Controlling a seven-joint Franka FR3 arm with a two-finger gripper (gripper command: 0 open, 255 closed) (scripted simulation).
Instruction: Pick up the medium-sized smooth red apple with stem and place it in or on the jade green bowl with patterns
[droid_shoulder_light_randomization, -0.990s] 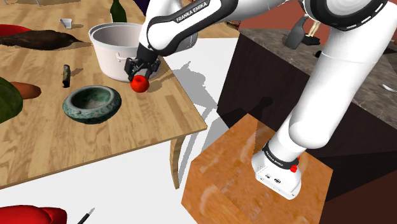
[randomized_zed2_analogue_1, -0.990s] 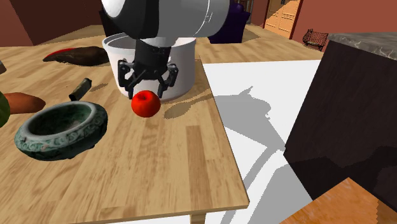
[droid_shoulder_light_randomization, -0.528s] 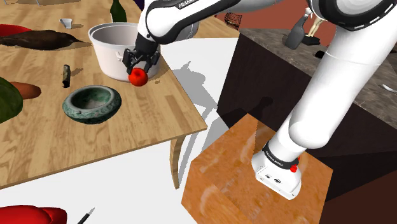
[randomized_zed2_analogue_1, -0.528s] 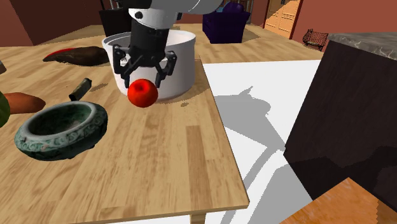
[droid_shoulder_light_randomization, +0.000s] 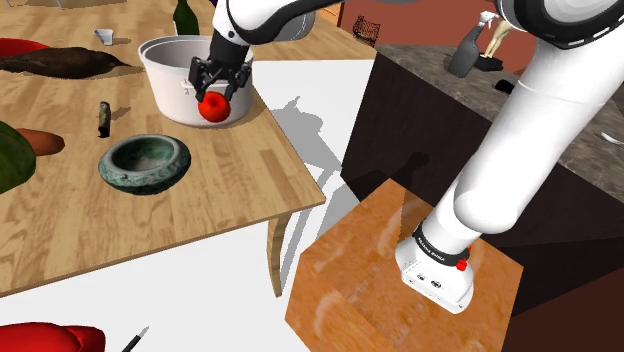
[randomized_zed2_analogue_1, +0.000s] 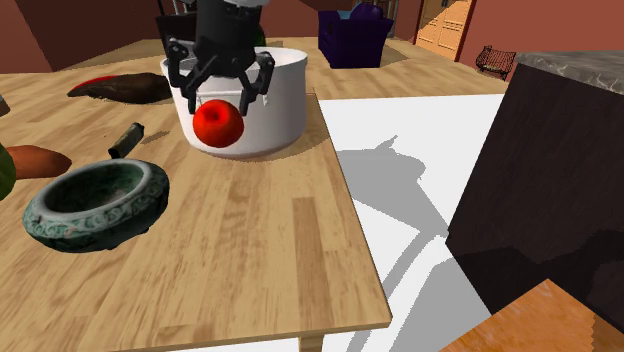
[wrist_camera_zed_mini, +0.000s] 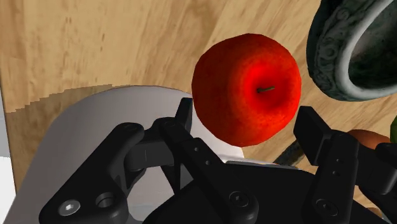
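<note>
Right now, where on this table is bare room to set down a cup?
The widest free patch of table lies between the green bowl, the white pot and the corner nearest the stand. A narrower strip runs along the edge before the bowl. Behind the bowl it is crowded: dark cylinder, pot, and the claw holding the red apple.

White pot (randomized_zed2_analogue_1: 283, 98) just behind pincer (randomized_zed2_analogue_1: 221, 98); bare tabletop (randomized_zed2_analogue_1: 250, 230) toward bowl (randomized_zed2_analogue_1: 97, 204).
</note>
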